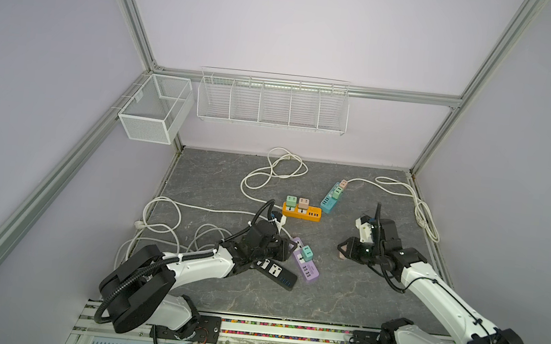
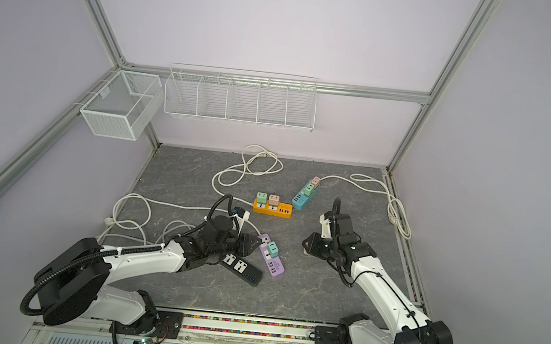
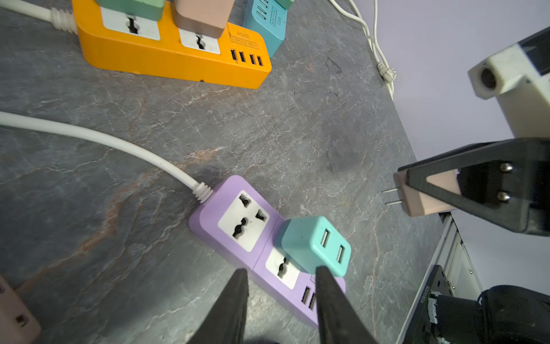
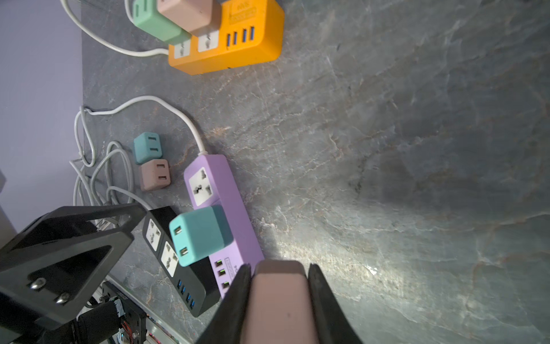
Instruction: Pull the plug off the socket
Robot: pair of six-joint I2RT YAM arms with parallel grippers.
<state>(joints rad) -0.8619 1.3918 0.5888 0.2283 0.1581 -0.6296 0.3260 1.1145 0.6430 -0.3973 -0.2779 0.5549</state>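
The right gripper (image 4: 279, 266) is gripping a freed pink plug (image 4: 279, 297), while the left gripper (image 3: 281, 269), narrowly parted and seemingly empty, is hovering at the teal plug (image 3: 309, 244) still in its purple socket (image 4: 229, 193)

Pale lilac walls (image 1: 284, 22) are closing in the cell, and a long white wire rack (image 1: 272, 103) (five compartments, side by side) is hanging on the back one. Left of the rack, a white mesh basket (image 1: 154, 109) is sitting in the corner. An aluminium rail (image 1: 399, 96) is running level with the rack's top. Below the rack, a grey veined slab (image 1: 341, 293) is lying under soft, even light.
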